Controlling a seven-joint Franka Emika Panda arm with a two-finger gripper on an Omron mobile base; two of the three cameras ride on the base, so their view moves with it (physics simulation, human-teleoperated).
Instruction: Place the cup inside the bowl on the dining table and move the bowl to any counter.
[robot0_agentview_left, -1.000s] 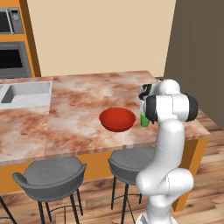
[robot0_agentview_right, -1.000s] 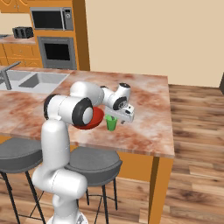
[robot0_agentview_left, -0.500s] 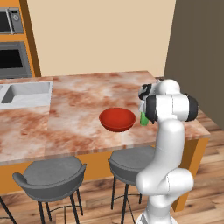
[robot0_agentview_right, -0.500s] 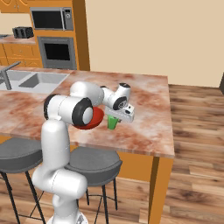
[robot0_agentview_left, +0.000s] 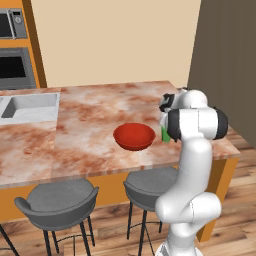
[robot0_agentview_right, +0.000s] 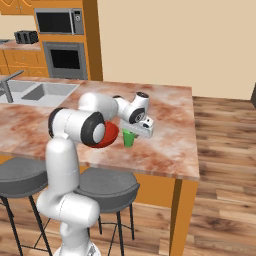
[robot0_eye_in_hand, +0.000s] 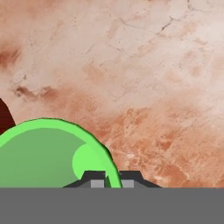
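Observation:
The green cup is held just above the dining table, just right of the red bowl. In the left base view only a sliver of the cup shows beside the arm. My gripper points down over the cup's rim. In the hand view the two fingertips pinch the cup's wall between them, one inside and one outside the rim. A dark red edge of the bowl shows at the left of the hand view.
A grey sink is set into the table at the left. Two grey stools stand along the near side. An oven and microwave sit in orange cabinets at the back left. The table's right edge drops to wood floor.
The fingers have closed onto the cup's rim. The arm and the cup have risen a little.

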